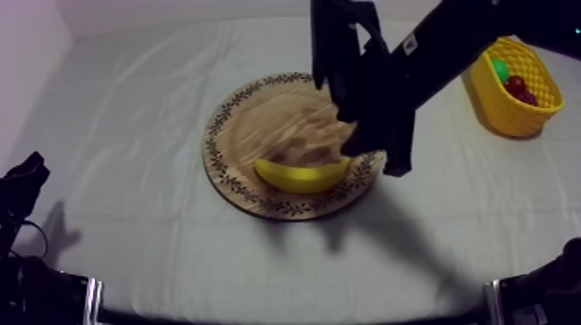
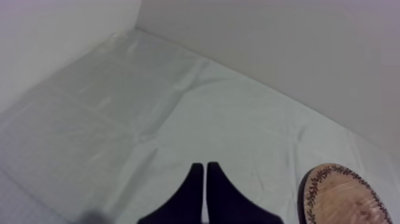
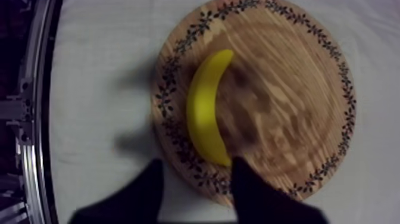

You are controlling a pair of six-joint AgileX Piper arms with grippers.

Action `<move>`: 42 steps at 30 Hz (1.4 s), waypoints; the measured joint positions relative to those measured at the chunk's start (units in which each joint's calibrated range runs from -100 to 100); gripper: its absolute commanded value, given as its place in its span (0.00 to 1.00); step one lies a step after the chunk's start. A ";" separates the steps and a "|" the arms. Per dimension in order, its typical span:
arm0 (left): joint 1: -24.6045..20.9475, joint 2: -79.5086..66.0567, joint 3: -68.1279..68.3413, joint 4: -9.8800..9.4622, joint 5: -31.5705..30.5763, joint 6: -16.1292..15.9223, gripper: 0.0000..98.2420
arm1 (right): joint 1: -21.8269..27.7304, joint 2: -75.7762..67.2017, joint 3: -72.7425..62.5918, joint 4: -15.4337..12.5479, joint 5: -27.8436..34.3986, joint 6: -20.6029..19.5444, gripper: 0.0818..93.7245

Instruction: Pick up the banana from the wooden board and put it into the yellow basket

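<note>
The yellow banana (image 1: 303,175) lies curved along the near edge of the round wooden board (image 1: 259,121) in the middle of the table. My right gripper (image 1: 380,151) hangs over the board's right side, just above the banana's right end. In the right wrist view its two black fingers (image 3: 253,187) stand apart, open, on either side of one end of the banana (image 3: 205,113) on the board (image 3: 286,89). Nothing is held. My left gripper (image 1: 22,186) rests low at the table's left; its fingers (image 2: 204,182) lie together as a narrow wedge, shut on nothing.
The yellow basket (image 1: 527,108) stands at the far right of the table, holding a green fruit (image 1: 500,69) and a small red fruit (image 1: 517,85). Bare cloth (image 1: 121,121) stretches left of the board. The board's rim (image 2: 309,190) lies well to the right of my left gripper.
</note>
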 measured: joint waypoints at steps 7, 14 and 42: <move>0.00 0.00 0.00 0.00 0.00 0.00 0.00 | -2.31 1.50 -1.03 1.61 0.21 -1.82 0.77; 0.00 0.00 0.00 0.00 0.00 0.00 0.00 | -2.41 7.65 -4.01 1.90 -1.54 -1.99 0.76; 0.00 0.00 0.00 0.00 0.00 0.00 0.00 | -3.26 31.18 -13.33 3.32 -8.28 -3.15 0.64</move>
